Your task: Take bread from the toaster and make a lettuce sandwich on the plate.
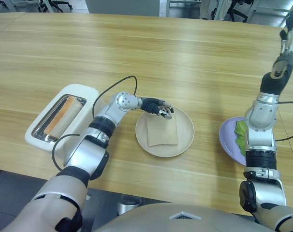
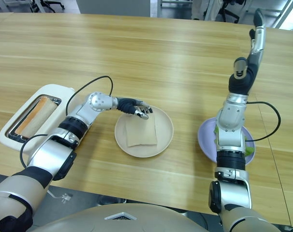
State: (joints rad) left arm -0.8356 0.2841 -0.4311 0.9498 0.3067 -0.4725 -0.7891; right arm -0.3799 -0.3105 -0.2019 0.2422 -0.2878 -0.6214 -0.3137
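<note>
In the left eye view, a cream toaster (image 1: 42, 137) lies at the left of the wooden counter (image 1: 185, 58) with one slice of bread (image 1: 64, 116) still in its slot. Just right of it stands a tan plate (image 1: 185, 140), and a second bread slice (image 1: 162, 131) lies flat on that plate. The left hand (image 1: 156, 106) hangs over the plate's far rim, its fingers (image 1: 167, 114) bent down above the slice's upper edge; it cannot be told whether they pinch the bread, merely touch it or stay clear of it. Further right, near the counter's front edge, a purple plate (image 1: 227, 140) holds green lettuce (image 1: 241, 134), partly hidden behind the right forearm. In the right eye view, the right hand (image 2: 255, 36) is raised high above the purple plate, well apart from the lettuce, its fingers (image 2: 257, 18) stretched out and released, with nothing in them. Here too the left hand hangs above the upper edge of the slice on the tan plate, and the toaster lies beside the left forearm.
</note>
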